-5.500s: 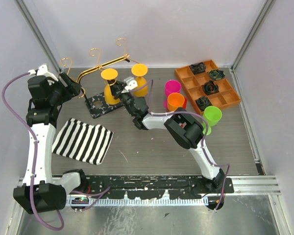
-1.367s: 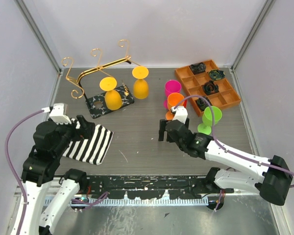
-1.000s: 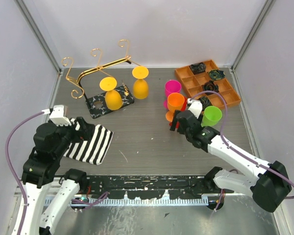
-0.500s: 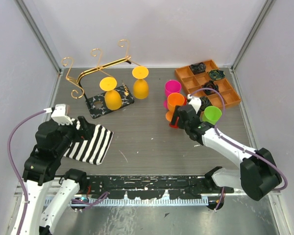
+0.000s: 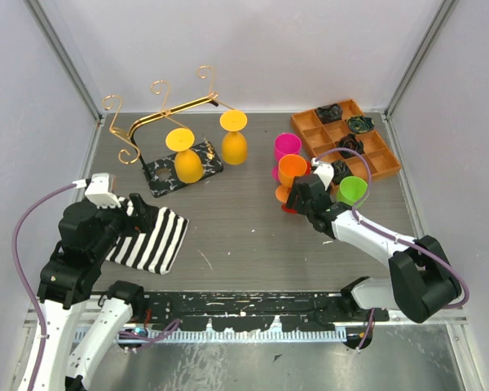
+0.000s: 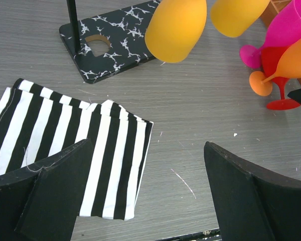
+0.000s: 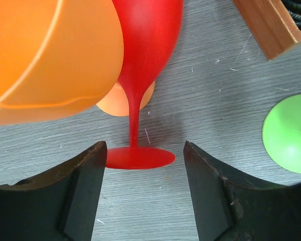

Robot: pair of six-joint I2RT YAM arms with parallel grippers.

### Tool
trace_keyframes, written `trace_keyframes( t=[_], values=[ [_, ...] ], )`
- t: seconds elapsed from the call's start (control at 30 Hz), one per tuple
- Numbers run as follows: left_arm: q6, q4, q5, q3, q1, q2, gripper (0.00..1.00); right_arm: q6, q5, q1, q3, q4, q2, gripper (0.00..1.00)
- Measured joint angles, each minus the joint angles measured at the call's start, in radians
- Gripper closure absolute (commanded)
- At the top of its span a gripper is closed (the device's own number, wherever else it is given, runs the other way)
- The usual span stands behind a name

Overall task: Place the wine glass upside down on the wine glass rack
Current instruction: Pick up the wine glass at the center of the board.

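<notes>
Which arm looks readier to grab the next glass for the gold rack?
Right. The right gripper sits with open jaws either side of the red wine glass at its foot, probably ready to close. The left gripper hangs open over the striped cloth, well away from that glass.

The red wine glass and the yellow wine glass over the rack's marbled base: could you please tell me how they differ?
The red wine glass stands upright, foot on the table; the yellow wine glass is inverted, foot up. The red one sits between the right hand's open fingers; the yellow one is by the wine glass rack. Both are opaque stemmed glasses.
</notes>
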Motion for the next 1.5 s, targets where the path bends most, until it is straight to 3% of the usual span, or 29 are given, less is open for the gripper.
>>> trace_keyframes(
  t=[0.3, 1.5],
  values=[
    [0.000, 0.000, 0.000, 0.000, 0.000, 0.000, 0.01, 0.014, -0.003, -0.002, -0.002, -0.017, -0.005, 0.48],
    [0.000, 0.000, 0.008, 0.000, 0.000, 0.000, 0.01, 0.124, -0.183, -0.003, -0.160, -0.302, -0.396, 0.58]
  ],
)
